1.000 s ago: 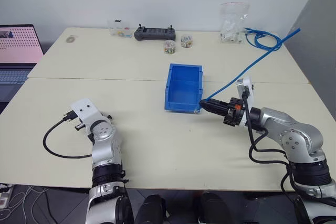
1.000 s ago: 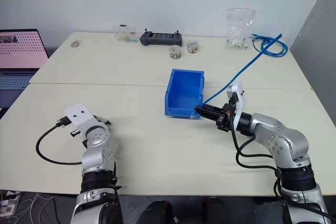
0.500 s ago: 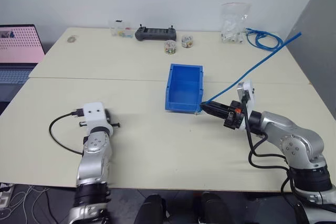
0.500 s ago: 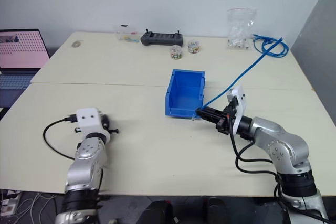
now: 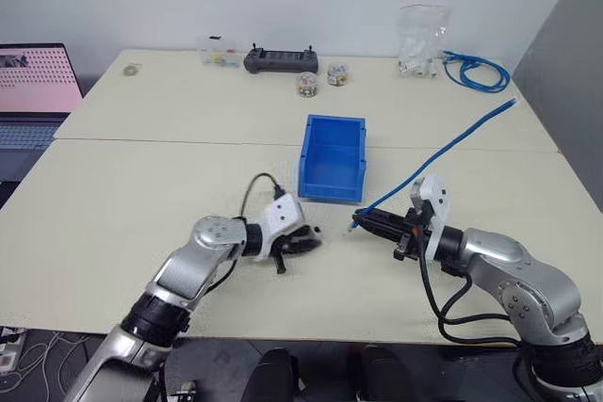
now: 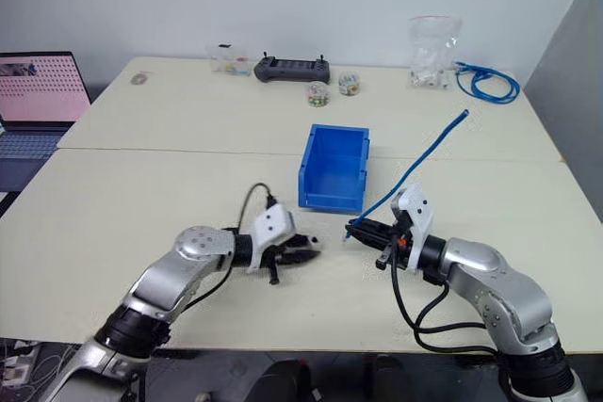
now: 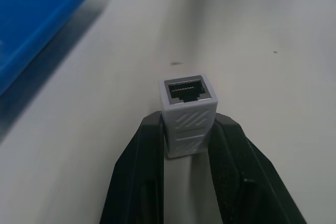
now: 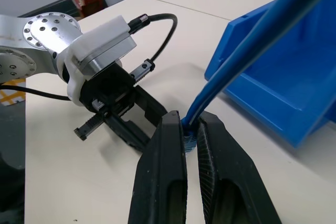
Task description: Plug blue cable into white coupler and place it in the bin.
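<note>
Left gripper point(image 5: 306, 241): I have it clamped on the white coupler point(image 7: 189, 111), low over the table point(image 5: 122, 195), aimed across toward my other arm. Dark socket faces out past the fingertips, clear of the pads, so a plug can go straight in.
Right gripper point(image 5: 361, 220): pinched tight on the blue cable point(image 5: 443, 152) just behind its tip. Holding that close to the end keeps the limp end stiff enough to steer, I think.
Plug: too small for me to make out between the fingers.
Cable run: rises from my right grip up and back over the table, free end in the air. Separate coiled blue bundle point(image 5: 474, 69) sits at the far right edge, not part of this.
Gap: the two grippers face each other in front of the bin point(image 5: 332, 157), near but apart. Not mated yet.
Bin: sits just behind both grippers, close enough for a short drop once joined.
Step in hand: lining up tip and socket, my judgement.
Risk: a tilted tip could snag the socket rim.
Far edge clutter: black controller point(image 5: 278, 60), clear bag point(image 5: 419, 40), small jars point(image 5: 305, 84). Laptop point(image 5: 36, 91) off to the left.
</note>
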You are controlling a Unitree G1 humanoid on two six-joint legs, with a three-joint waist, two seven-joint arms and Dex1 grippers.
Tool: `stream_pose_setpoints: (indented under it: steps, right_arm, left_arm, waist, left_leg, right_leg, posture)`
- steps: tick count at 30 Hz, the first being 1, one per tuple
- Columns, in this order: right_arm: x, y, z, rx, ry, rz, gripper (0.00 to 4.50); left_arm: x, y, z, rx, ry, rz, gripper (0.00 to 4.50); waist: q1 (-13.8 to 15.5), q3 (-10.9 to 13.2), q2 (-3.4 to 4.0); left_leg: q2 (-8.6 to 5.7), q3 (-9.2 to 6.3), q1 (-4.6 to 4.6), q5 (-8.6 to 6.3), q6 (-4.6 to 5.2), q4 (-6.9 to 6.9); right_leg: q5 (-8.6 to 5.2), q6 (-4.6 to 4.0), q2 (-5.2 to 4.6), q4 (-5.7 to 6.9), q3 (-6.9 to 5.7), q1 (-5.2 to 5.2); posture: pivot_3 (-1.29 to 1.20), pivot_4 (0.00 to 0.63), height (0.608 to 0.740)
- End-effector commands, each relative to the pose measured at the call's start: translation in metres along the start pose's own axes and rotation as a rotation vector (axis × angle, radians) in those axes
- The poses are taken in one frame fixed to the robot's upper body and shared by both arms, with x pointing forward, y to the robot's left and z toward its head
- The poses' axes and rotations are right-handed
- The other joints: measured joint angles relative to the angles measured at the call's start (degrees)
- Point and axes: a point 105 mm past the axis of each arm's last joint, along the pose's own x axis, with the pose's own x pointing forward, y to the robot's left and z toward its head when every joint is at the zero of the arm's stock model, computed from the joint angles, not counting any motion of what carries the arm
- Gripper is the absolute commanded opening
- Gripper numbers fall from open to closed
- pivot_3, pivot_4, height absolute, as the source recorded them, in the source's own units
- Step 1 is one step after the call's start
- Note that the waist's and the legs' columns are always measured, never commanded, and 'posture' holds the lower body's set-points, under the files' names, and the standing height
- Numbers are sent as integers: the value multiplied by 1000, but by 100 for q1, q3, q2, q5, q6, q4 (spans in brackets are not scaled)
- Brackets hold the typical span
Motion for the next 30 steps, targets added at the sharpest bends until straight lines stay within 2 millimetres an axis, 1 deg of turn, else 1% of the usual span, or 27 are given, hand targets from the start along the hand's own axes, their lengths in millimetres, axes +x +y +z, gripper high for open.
stream_pose_setpoints:
  steps: [1, 6, 10, 14, 18, 30]
  right_arm:
    - [5, 9, 10, -68, -42, 27, 18]
    - [18, 12, 5, -155, -27, 66, 18]
    - [34, 17, 2, -220, -28, 119, 18]
    - [43, 20, -5, -249, -21, 168, 18]
    - [44, 21, -8, -258, -19, 203, 18]
    - [43, 14, -26, -273, 35, 228, 18]
  left_arm:
    - [2, -4, 0, 70, 38, -85, 846]
    - [3, -9, -9, 90, 82, -142, 846]
    - [3, -8, -10, 106, 89, -144, 846]
    - [2, -7, -12, 113, 92, -135, 846]
    - [1, -8, -15, 107, 94, -129, 846]
    - [-1, -4, -22, 104, 87, -108, 845]
  waist:
    - [-6, 0, 0]
    - [-14, 0, 0]
    - [-17, 0, 0]
    - [-14, 0, 0]
    - [-14, 0, 0]
    - [-17, -1, 1]
  left_leg:
    - [2, 0, 0, 0, 0, 0]
    - [3, 1, 1, 0, 1, 1]
    - [2, 3, 2, 0, 1, 3]
    - [2, 0, 2, 0, 1, 3]
    - [1, 1, 3, 0, 1, 5]
    - [2, 1, 11, 0, 1, 5]
  right_leg:
    - [0, 0, 3, 3, 0, -3]
    - [-2, 1, 6, 8, 2, -5]
    - [-2, 2, 6, 9, 3, -5]
    - [-2, 1, 6, 11, 2, -5]
    - [-2, 1, 5, 13, 3, -5]
    - [-2, 0, 5, 25, 4, -4]
  posture:
    - [0, 150, 740]
    - [0, 150, 740]
    - [0, 150, 740]
    - [0, 150, 740]
    - [0, 150, 740]
    - [0, 150, 740]
